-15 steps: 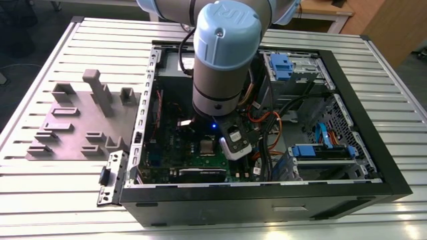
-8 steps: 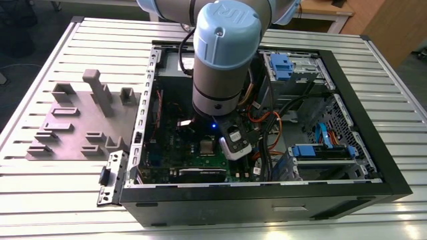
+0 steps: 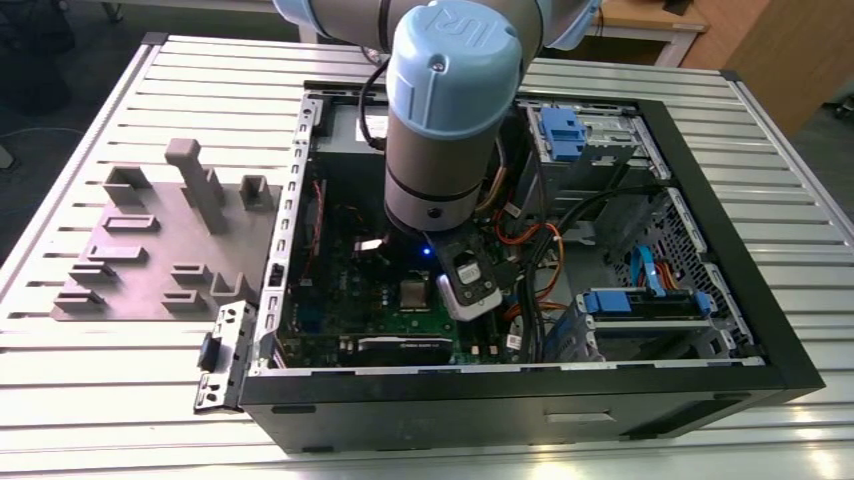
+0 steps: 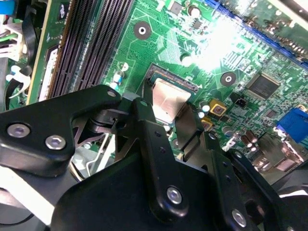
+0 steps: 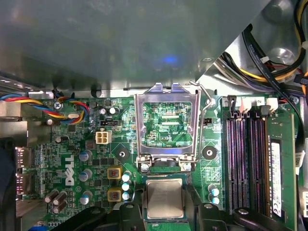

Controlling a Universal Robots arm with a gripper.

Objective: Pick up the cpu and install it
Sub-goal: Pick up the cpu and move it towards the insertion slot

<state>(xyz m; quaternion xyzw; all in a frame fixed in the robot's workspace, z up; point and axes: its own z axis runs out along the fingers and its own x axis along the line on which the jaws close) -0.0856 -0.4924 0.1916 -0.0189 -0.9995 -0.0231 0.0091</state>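
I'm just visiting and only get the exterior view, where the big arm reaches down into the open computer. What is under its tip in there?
Observer: In the first wrist view, the cpu lies flat at its socket on the green motherboard.
Visitor: Is the robot's claw near it?
Observer: Yes; in the second wrist view the gripper is right at the cpu.
Visitor: Is anything closed over the chip?
Observer: No; in the first wrist view the silver socket frame stands flipped open beside it.
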